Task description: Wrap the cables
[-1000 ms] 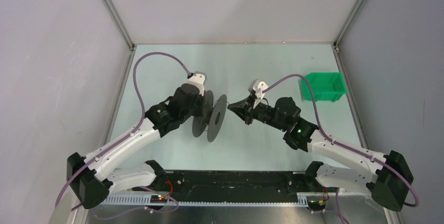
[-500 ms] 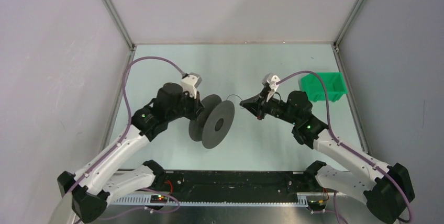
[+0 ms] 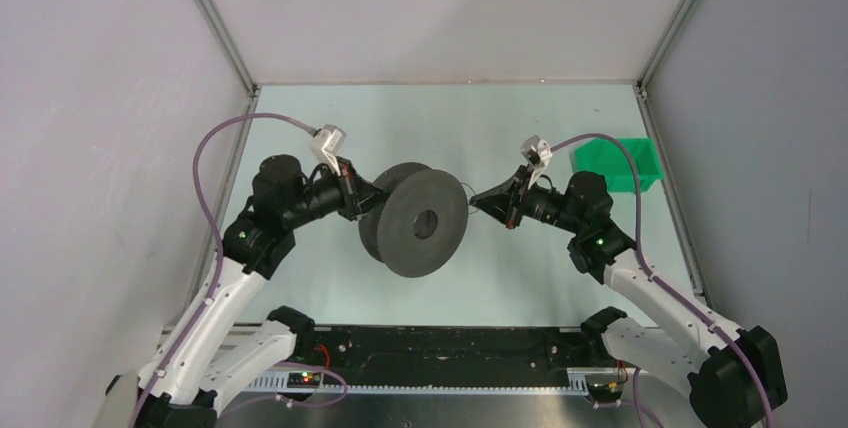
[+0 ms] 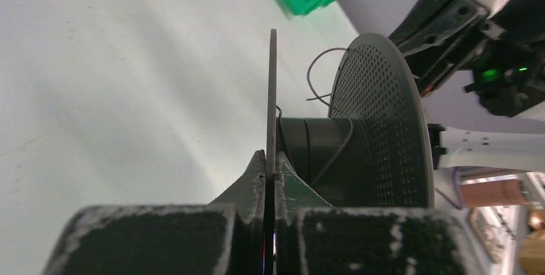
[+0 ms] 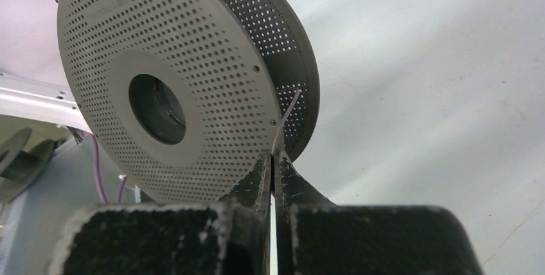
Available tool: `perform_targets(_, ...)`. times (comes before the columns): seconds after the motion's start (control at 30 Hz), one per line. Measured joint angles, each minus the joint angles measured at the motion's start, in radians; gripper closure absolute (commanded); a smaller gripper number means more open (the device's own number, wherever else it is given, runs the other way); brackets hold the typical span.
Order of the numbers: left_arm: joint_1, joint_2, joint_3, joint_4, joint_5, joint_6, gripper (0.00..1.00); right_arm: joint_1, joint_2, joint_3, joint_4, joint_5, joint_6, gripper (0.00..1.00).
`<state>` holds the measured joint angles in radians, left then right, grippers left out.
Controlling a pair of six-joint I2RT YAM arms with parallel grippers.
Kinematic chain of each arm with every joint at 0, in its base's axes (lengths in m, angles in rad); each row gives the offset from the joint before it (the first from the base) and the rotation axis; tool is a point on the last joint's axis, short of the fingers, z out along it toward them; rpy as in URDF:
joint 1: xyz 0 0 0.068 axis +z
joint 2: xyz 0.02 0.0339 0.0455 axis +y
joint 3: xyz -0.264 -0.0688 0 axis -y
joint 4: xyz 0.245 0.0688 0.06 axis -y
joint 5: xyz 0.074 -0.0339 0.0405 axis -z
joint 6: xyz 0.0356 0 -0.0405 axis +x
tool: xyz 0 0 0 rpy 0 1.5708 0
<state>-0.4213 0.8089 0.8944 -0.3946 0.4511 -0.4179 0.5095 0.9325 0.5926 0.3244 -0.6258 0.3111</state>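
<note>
The wire shows in the right wrist view as a pale, hair-thin strand. It rises from the fingertips at lower centre, up and to the right, across the rim of the spool and into the gap between its two flanges. In the left wrist view the wire lies slantwise across the dark core at centre frame. A loose loop of it curls above the core, between the flanges. In the top view it is too thin to trace with any certainty.

The right gripper is pinched fully together on the wire's end, with no gap between its fingers. From above it sits right of centre, its tip just beside the spool's right edge.

The spool is dark grey with perforated flanges and a round centre hole. It hangs at mid-frame, clear of the table, its near flange turned towards the bottom of the picture.

The left gripper is clamped tight on the thin edge of one flange, a finger on each face. From above it meets the spool's left side.

A green bin stands on the table at the right, near the wall and behind the right arm.
</note>
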Motion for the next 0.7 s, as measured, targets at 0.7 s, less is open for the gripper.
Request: perform_targets(0.7,0.129,-0.050,-0.179,0.517,0.172,-0.510,1.00,-0.055,0.007,-0.037,0.421,-0.095,0.467,1.00)
